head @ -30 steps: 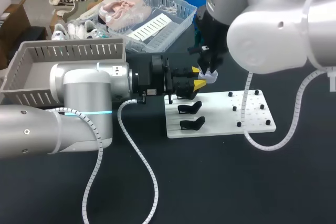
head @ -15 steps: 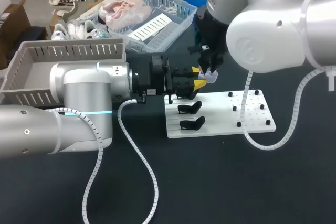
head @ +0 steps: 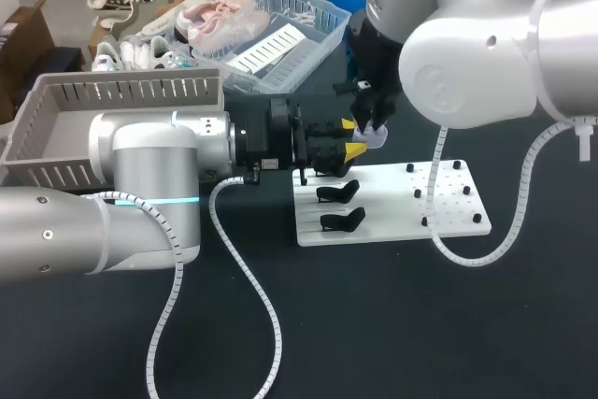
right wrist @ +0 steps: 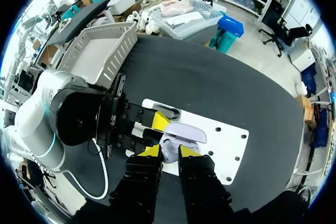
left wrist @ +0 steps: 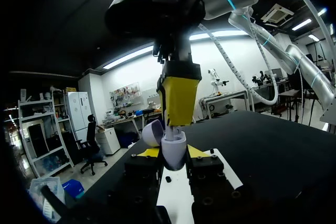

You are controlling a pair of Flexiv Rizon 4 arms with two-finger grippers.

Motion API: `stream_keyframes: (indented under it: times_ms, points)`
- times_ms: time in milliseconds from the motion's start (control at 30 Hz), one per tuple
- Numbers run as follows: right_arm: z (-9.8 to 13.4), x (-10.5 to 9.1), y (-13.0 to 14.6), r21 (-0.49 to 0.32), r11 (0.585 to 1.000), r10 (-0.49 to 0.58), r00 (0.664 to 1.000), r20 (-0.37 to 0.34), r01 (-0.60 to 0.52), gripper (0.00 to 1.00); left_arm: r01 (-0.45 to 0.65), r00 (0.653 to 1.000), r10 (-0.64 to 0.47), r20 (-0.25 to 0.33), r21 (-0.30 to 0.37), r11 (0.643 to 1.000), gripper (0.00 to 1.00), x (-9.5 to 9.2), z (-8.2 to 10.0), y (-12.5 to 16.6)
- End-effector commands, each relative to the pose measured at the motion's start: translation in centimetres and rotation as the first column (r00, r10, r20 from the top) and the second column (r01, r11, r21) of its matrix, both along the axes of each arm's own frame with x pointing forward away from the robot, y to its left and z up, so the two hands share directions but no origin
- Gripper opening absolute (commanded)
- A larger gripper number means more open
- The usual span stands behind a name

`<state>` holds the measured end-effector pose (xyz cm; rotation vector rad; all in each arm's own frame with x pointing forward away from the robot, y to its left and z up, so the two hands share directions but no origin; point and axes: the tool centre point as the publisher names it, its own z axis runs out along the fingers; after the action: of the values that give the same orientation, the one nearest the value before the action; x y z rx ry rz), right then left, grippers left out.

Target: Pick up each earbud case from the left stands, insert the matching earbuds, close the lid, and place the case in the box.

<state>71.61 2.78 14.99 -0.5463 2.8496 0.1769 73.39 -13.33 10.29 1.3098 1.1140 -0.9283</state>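
Showing the left gripper (left wrist: 173,155) reaching in level from the side, its two yellow-tipped fingers clamped on the body of a pale lilac earbud case (left wrist: 174,145), one finger against each flank. The case is held in the air just over the far left corner of the white board (head: 453,207), which lies flat on the dark table (head: 392,324). The lid (left wrist: 151,132) of the case stands open, tipped back to one side of the body. The right gripper (head: 374,125) hangs straight down over the case, with its tip at the open mouth; whether it is gripping anything cannot be told. Three black stands (head: 338,192) sit one behind the other on the left part of the board, on the near side of the held case and not touching it. Small black pegs (head: 425,220) dot the right part of the board. A grey slatted box (head: 121,91) rests at the table's far left, behind the left arm and well apart from the case.
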Motion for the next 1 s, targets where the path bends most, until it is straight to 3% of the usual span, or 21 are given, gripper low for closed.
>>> stream_keyframes:
  times_ms: [33, 1000]
  points:
    - [-0.24, 0.24, 0.03, 0.002, 1.000, 0.000, 1.000, -0.006, 0.000, 0.00, -0.003, 1.000, 0.003, 0.001, 0.000, 1.000, 0.00, 0.01, -0.04, -0.05]
    - [-0.72, 0.45, 0.23, 0.007, 1.000, 0.005, 1.000, -0.019, -0.005, 0.03, -0.003, 1.000, 0.003, 0.001, 0.000, 1.000, 0.00, 0.01, -0.04, -0.05]
